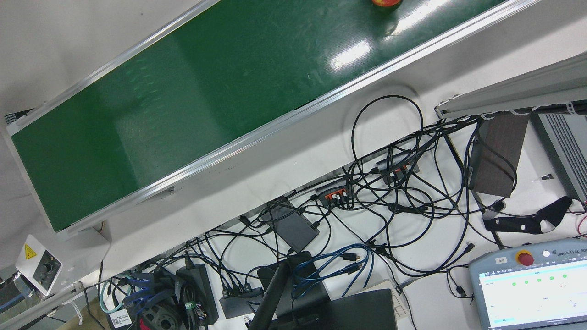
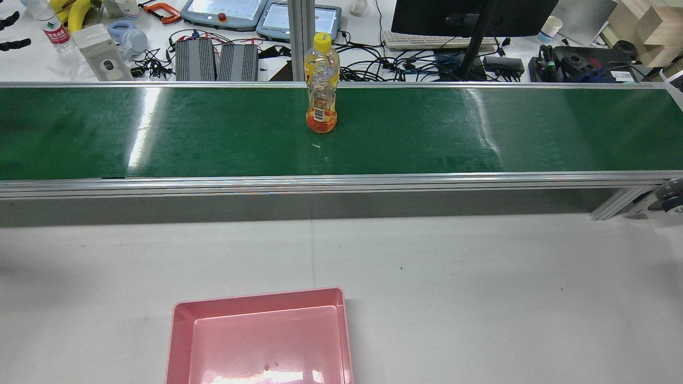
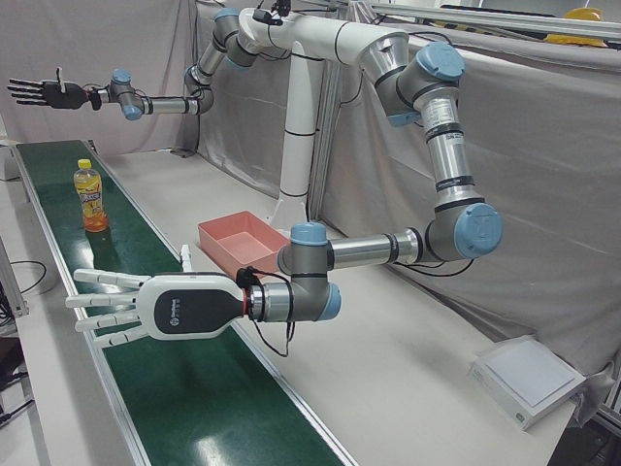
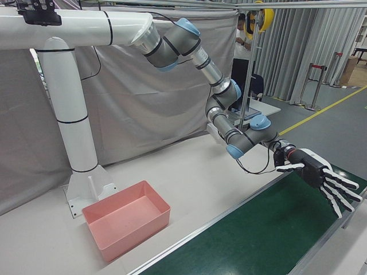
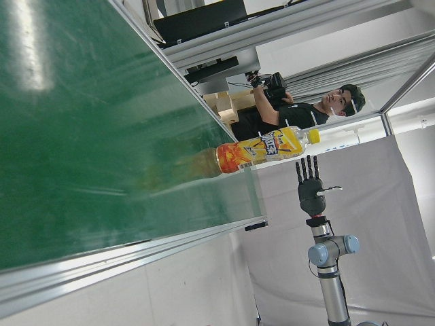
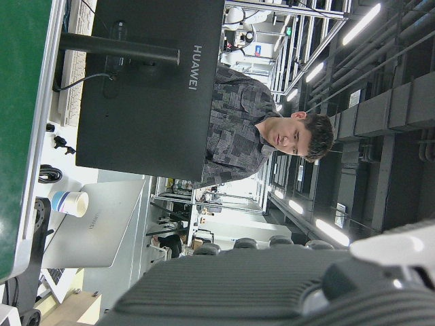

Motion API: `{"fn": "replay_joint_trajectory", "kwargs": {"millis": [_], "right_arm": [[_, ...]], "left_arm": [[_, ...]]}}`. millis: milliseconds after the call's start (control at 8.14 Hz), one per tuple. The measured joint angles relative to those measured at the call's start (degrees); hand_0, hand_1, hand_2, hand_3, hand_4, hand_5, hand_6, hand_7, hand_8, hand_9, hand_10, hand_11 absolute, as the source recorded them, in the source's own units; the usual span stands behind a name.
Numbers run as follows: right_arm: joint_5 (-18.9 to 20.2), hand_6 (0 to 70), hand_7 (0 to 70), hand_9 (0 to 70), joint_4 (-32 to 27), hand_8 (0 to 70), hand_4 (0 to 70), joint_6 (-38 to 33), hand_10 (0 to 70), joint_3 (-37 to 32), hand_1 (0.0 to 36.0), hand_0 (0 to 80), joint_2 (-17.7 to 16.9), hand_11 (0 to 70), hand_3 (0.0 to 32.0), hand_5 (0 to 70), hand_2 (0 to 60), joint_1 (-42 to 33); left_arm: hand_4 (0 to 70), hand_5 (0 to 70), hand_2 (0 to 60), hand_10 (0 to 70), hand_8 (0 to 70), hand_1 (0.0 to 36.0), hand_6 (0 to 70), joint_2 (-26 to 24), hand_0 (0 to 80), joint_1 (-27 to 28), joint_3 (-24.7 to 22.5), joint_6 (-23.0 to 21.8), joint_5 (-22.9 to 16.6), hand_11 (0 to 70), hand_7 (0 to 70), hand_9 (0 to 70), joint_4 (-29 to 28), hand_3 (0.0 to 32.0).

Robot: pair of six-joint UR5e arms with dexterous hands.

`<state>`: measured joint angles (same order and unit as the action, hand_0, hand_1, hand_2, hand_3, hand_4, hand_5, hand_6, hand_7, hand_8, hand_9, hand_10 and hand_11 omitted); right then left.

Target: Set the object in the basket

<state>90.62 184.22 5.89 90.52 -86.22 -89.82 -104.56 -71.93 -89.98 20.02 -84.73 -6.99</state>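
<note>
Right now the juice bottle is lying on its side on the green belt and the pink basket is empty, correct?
Not quite. The juice bottle stands upright on the green belt, cap up, as the rear view shows. The pink basket is indeed empty.

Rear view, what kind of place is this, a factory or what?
Likely a robotics lab: a green conveyor belt carrying one bottle, teach pendants and tangled cables on the bench behind.
</note>
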Motion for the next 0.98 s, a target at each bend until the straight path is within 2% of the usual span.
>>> {"fn": "replay_joint_trajectory", "kwargs": {"millis": [368, 491, 737, 982], "right_arm": [[0.0, 0.0, 0.0, 0.0, 0.0, 0.0, 0.0, 0.0, 0.0, 0.0, 0.0, 0.0, 0.0, 0.0, 0.0, 0.0, 0.0, 0.0], [0.0, 0.0, 0.0, 0.0, 0.0, 0.0, 0.0, 0.0, 0.0, 0.0, 0.0, 0.0, 0.0, 0.0, 0.0, 0.0, 0.0, 0.0], [0.0, 0.0, 0.0, 0.0, 0.0, 0.0, 0.0, 0.0, 0.0, -0.1, 0.0, 0.0, 0.0, 0.0, 0.0, 0.0, 0.0, 0.0], [0.0, 0.0, 0.0, 0.0, 0.0, 0.0, 0.0, 0.1, 0.0, -0.1, 0.0, 0.0, 0.0, 0.0, 0.0, 0.0, 0.0, 0.0]], "left_arm": [[0.3, 0.0, 0.0, 7.6, 5.0, 9.5, 0.0, -5.5, 50.5, 2.9, -0.1, 0.2, 1.4, 12.5, 0.5, 4.4, 4.0, 14.8], [0.0, 0.0, 0.0, 7.8, 5.3, 8.8, 0.0, -6.0, 49.7, 3.8, -0.1, 0.3, 2.4, 12.8, 0.5, 4.8, 4.3, 15.4], [0.0, 0.0, 0.0, 7.5, 5.1, 8.2, 0.0, -6.3, 49.2, 5.9, 0.2, 0.3, 4.7, 12.3, 0.1, 4.8, 3.6, 20.2], [0.0, 0.0, 0.0, 7.1, 4.8, 9.2, 0.0, -6.3, 51.1, 6.9, 0.1, 0.5, 5.8, 11.8, 0.0, 4.3, 3.1, 21.4]]}}
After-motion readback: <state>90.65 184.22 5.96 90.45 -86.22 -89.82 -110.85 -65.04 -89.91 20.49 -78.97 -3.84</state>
